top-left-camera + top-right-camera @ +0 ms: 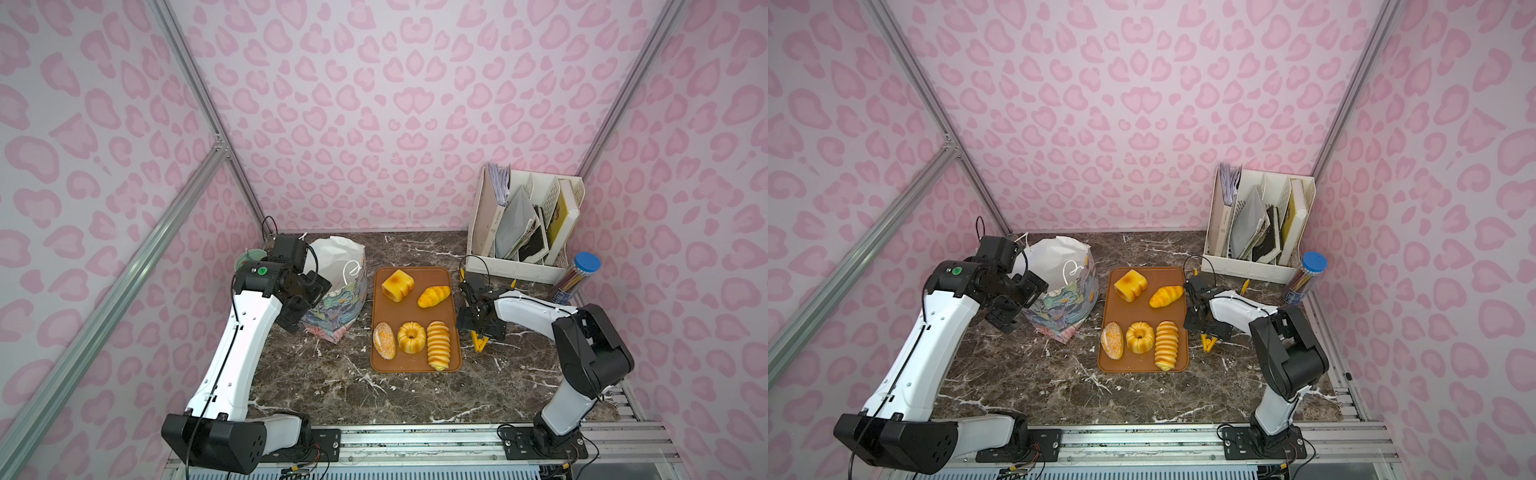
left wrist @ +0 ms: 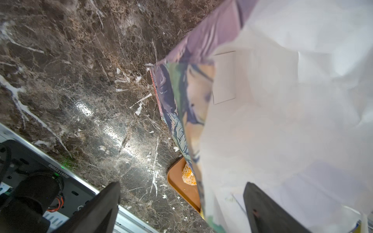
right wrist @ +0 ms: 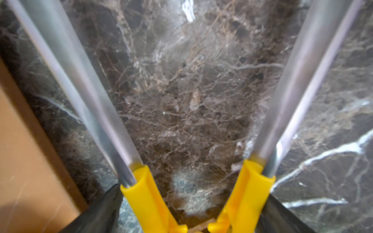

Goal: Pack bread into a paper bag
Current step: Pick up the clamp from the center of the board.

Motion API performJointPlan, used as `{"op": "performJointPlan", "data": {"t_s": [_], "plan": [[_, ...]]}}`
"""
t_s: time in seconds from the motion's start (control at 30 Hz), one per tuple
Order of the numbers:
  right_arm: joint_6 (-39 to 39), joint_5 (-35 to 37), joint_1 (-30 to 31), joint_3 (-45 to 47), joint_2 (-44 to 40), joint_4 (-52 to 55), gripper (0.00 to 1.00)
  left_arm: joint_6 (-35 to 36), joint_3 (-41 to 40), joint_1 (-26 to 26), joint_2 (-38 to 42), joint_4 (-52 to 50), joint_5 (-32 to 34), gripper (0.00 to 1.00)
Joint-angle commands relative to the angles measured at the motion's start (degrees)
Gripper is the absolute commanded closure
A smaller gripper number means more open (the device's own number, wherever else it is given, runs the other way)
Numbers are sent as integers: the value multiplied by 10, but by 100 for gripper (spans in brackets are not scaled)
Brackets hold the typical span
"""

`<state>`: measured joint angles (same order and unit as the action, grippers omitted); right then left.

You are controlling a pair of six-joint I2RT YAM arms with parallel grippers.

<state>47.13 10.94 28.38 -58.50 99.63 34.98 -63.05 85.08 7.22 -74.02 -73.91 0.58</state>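
I've got the left gripper (image 2: 182, 184) gaping astride the paper bag's (image 2: 262, 121) wall beside the tray (image 1: 411, 307); right gripper (image 3: 193, 193) spread wide, flanking the tongs (image 3: 145, 191) opposite.

Golden bread (image 1: 397, 284), brown tray (image 1: 415, 365), dark marbled table (image 1: 332, 386).

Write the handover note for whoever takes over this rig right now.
Left tool: open, jaws straddling the paper bag rim, one inside, one outside.
Right tool: open wide around the yellow tongs beside the tray; the tongs are not squeezed.
On the tray: square loaf, croissant, sprinkled bun, ring bun, spiral roll.
Done: bag standing with its mouth open; nothing packed.
Left to do: all five pieces into the bag.
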Motion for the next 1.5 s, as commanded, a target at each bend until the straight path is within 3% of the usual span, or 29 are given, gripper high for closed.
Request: {"op": "performJointPlan", "data": {"t_s": [0.0,0.37,0.53,0.7,0.87,1.0,1.3,1.47], "plan": [[7,34,-1,-8,13,39,1,36,9,0,6,10,4,2],[12,50,-17,2,39,56,8,96,42,4,32,48,-23,2],[11,53,-22,1,45,58,34,120,45,4,45,70,-41,1],[28,52,-20,17,32,66,39,131,61,4,49,68,-44,1],[51,41,-5,58,-8,70,53,140,78,4,44,64,-47,2],[71,40,19,76,-25,90,67,146,87,4,45,64,-45,2],[165,43,128,75,-79,180,68,169,117,4,40,59,-44,2],[275,33,225,78,-133,252,68,176,114,4,38,59,-45,2]]}}
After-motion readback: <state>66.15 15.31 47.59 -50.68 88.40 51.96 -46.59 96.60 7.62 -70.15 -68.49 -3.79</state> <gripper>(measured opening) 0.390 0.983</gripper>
